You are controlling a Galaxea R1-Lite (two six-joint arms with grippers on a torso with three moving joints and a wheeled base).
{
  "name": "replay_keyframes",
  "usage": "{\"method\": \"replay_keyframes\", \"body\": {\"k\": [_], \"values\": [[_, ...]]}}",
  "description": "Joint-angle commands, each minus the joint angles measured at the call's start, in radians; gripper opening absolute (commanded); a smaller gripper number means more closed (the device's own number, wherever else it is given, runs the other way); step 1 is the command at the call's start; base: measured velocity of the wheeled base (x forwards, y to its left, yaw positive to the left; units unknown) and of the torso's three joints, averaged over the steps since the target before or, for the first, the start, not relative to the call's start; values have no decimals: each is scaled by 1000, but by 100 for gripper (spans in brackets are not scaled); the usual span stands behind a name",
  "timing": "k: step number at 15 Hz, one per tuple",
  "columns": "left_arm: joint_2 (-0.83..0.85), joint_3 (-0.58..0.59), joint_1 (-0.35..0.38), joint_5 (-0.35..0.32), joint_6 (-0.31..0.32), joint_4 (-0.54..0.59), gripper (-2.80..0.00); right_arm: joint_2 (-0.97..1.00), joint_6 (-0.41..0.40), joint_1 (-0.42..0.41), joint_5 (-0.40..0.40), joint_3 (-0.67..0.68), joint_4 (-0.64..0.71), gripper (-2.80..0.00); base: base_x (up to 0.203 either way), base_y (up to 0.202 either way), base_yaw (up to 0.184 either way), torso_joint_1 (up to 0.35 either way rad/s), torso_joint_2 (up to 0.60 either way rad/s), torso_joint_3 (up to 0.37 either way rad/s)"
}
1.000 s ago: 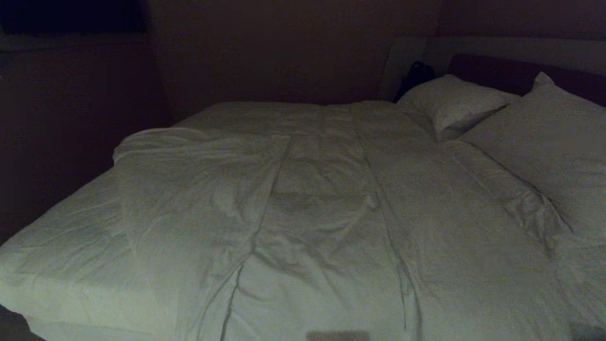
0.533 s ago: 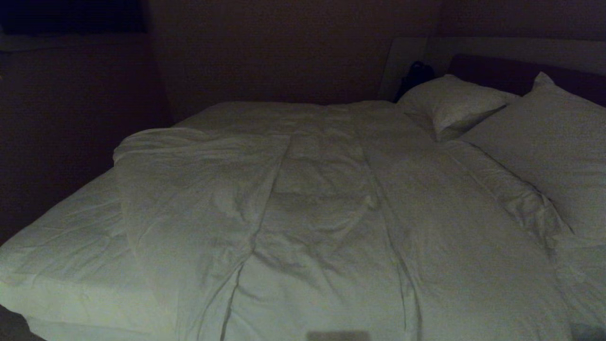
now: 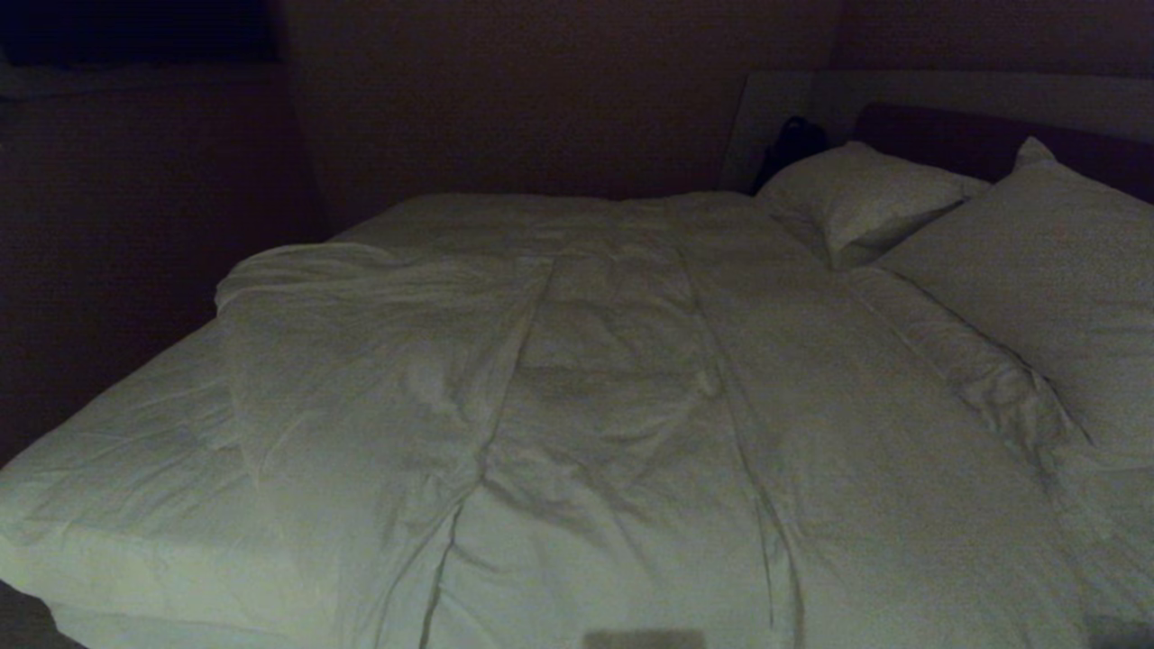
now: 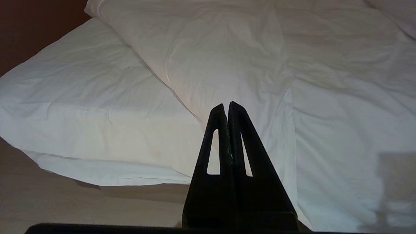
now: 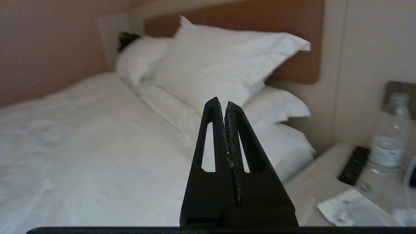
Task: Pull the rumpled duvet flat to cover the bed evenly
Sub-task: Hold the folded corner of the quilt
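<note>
Duvet bunched, foot sheet bare.
Soft, light, puffy white quilted duvet (image 3: 559, 388) overlies bed (image 3: 117, 505) centre; grasp rolled edge at nine o'clock. Left gripper (image 4: 226, 109), right gripper (image 5: 220, 105) closed, empty.

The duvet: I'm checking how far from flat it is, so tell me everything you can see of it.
The duvet is white, soft and puffy, creased by long folds running across the bed. It covers most of the mattress up to the pillows, but its foot-end edge is pulled back, baring the sheet at that corner. Nothing grips it.
</note>
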Motion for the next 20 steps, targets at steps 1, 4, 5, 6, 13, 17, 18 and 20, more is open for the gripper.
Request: {"method": "replay_keyframes", "body": {"k": [1,4,5,6,13,17,18,20], "values": [[0,0,0,1,0,0,-280,-78,-1,0,198,16,3,-280,0,0,0,0,0,0],[0,0,0,1,0,0,-280,-87,0,0,309,45,0,-280,0,0,0,0,0,0],[0,0,0,0,0,0,-280,-87,-1,0,367,73,0,-280,0,0,0,0,0,0],[0,0,0,1,0,0,-280,-87,-2,0,400,89,1,-280,0,0,0,0,0,0],[0,0,0,0,0,0,-280,-87,-144,0,482,66,-30,-280,0,0,0,0,0,0],[0,0,0,0,0,0,-280,-87,-305,0,484,106,-49,-280,0,0,0,0,0,0],[0,-1,0,0,0,0,-280,-87,-309,0,486,135,-65,-280,0,0,0,0,0,0],[0,0,0,1,0,0,-280,-87,-306,0,505,245,-108,-280,0,0,0,0,0,0]]}}
